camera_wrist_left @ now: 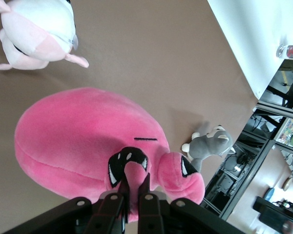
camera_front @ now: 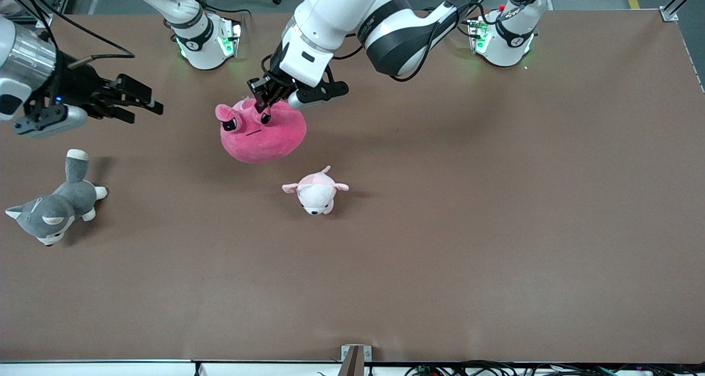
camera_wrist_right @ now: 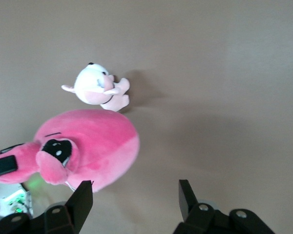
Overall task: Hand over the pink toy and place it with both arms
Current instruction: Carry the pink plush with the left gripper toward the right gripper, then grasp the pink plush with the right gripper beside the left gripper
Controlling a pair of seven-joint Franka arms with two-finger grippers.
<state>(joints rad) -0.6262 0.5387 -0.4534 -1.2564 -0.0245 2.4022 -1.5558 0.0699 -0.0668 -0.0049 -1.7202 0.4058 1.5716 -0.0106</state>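
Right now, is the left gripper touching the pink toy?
Touching. In the left wrist view, the left gripper is closed on one of the eye stalks of the pink toy.

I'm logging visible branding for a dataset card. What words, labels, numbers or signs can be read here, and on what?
No text reads clearly.
Left arm: small grey print on its black band, too small to read.
Arm bases: round marks, too small to read.
Bottle: red label, blurred.
Pink toy, pale plush, grey dog: no lettering.
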